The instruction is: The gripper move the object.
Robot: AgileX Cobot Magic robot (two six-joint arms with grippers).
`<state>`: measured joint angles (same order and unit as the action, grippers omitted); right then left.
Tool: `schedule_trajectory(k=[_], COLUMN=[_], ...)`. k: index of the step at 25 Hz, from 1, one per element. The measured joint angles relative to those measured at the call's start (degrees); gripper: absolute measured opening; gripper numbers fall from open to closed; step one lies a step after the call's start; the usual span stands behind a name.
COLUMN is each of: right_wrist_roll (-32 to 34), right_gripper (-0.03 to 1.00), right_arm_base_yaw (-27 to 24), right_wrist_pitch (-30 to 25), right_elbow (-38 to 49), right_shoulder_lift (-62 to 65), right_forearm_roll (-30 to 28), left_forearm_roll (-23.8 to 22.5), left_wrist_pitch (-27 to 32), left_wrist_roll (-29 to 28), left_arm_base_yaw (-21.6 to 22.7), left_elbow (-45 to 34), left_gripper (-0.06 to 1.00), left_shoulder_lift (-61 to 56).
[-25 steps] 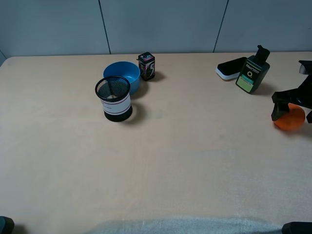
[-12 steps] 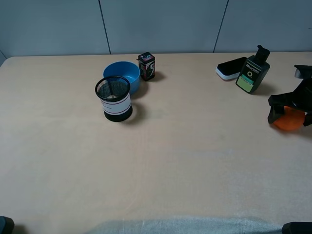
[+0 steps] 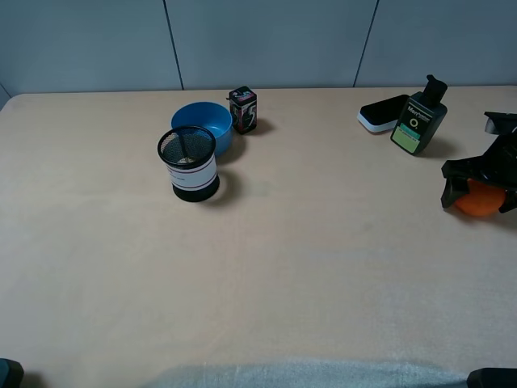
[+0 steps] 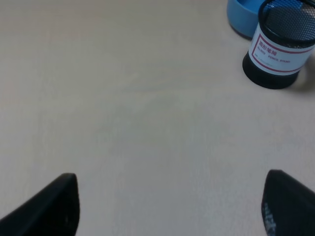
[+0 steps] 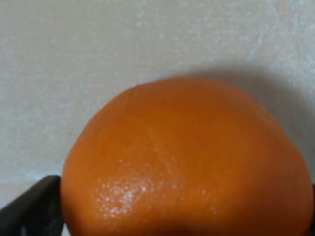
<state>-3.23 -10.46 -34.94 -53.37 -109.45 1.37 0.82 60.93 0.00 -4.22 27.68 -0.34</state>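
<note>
The mandarin [image 3: 477, 200] is a small orange fruit on the tan table [image 3: 323, 242] near its right edge. My right gripper [image 3: 478, 197] is a black claw whose fingers stand on either side of the fruit. In the right wrist view the mandarin [image 5: 187, 162] fills the frame, with a black fingertip [image 5: 29, 206] against its side. My left gripper [image 4: 170, 206] is open and empty over bare table, its fingers wide apart.
A blue bowl [image 3: 203, 121] and a black mesh pen cup [image 3: 188, 164] stand at the back left, with a small dark box [image 3: 243, 109] beside them. A green bottle [image 3: 418, 120] and a black-and-white eraser [image 3: 381, 113] stand behind the mandarin.
My right gripper has shifted slightly left and lowered over the mandarin, which now shows less between the fingers. The left arm has not moved.
</note>
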Motion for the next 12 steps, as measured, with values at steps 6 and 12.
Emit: schedule_trajectory(k=[6, 12], right_wrist_roll=[0.0, 0.0], right_gripper=[0.55, 0.55], right_arm_base_yaw=[0.0, 0.0], right_wrist_pitch=[0.0, 0.0], right_elbow=[0.0, 0.0], right_shoulder_lift=[0.0, 0.0], right_forearm_roll=[0.5, 1.0], left_forearm_roll=[0.0, 0.0], left_wrist_pitch=[0.0, 0.0], left_wrist_roll=[0.0, 0.0], left_arm_base_yaw=[0.0, 0.0], left_elbow=[0.0, 0.0], left_gripper=[0.75, 0.75], left_shoulder_lift=[0.0, 0.0])
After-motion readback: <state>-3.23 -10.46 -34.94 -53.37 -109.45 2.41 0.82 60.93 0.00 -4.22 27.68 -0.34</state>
